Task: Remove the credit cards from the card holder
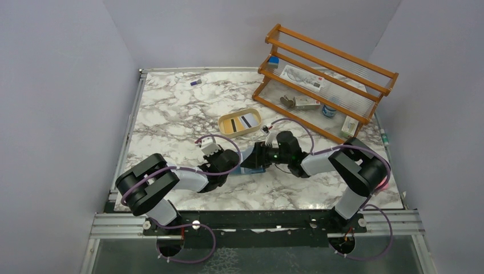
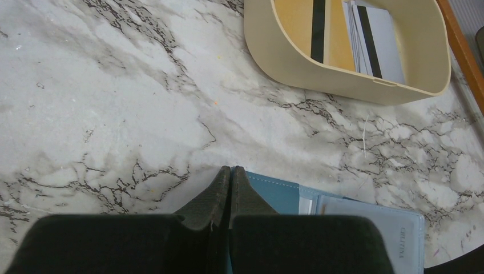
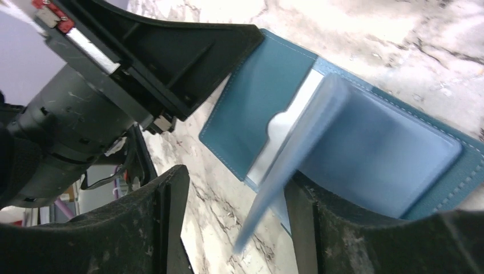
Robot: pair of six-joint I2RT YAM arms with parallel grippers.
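The teal card holder [image 1: 251,164] lies open on the marble between my two grippers. My left gripper [image 2: 230,169] is shut, its tips resting on the holder's [image 2: 285,194] left edge; it shows in the top view [image 1: 237,162] too. My right gripper [image 3: 237,180] is open over the holder [image 3: 251,103]. A light-blue inner flap [image 3: 365,154] stands lifted and blurred, its edge running down between the fingers and leaning at the right finger [image 3: 299,205]. A pale card [image 3: 285,123] peeks from a pocket. A yellow striped card [image 2: 317,28] and a white striped card [image 2: 379,43] lie in the tan tray.
The tan oval tray [image 1: 222,121] sits just behind the grippers, its near wall [image 2: 342,85] close to the holder. A wooden rack [image 1: 325,80] with small items stands at the back right. A small purple object [image 1: 196,83] lies at the far left.
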